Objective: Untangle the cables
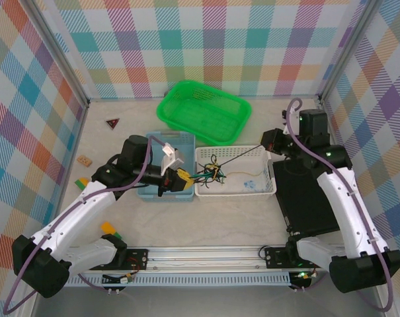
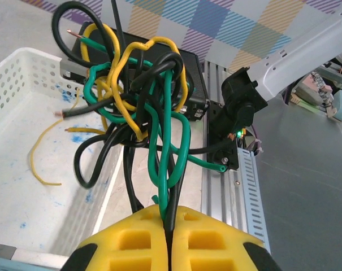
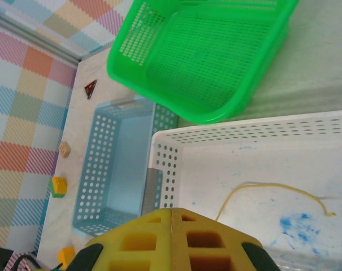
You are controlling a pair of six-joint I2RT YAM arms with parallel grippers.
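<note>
The left pincer [image 1: 182,179] reaches in from the left over the gap between the blue basket [image 1: 174,135] and the white basket [image 1: 236,193]. Its yellow fingers [image 2: 131,237] are pressed together on the cables [image 2: 142,101]. In the left wrist view a black strand and a green strand run straight down into the seam between the two pads. The knot hangs just beyond the fingertips, a bundle of black, green and yellow loops wound through one another. From above, the same knot [image 1: 211,173] sits over the left part of the white basket, directly in front of the left pincer's tip.

One black cable [image 1: 242,157] leaves the knot and runs in a straight line up and to the right. It crosses the white basket's far rim to the tip of the right pincer [image 1: 266,148]. The right pincer [image 3: 171,213] has its yellow fingers closed on that cable. Its own camera shows no wire in the seam, but the taut line shows that it grips that black cable.

A thin, loose yellow wire [image 3: 272,189] lies curved on the white basket's floor [image 3: 216,132], apart from the knot. The green basket [image 1: 161,111] stands behind both on the table [image 1: 213,218].
</note>
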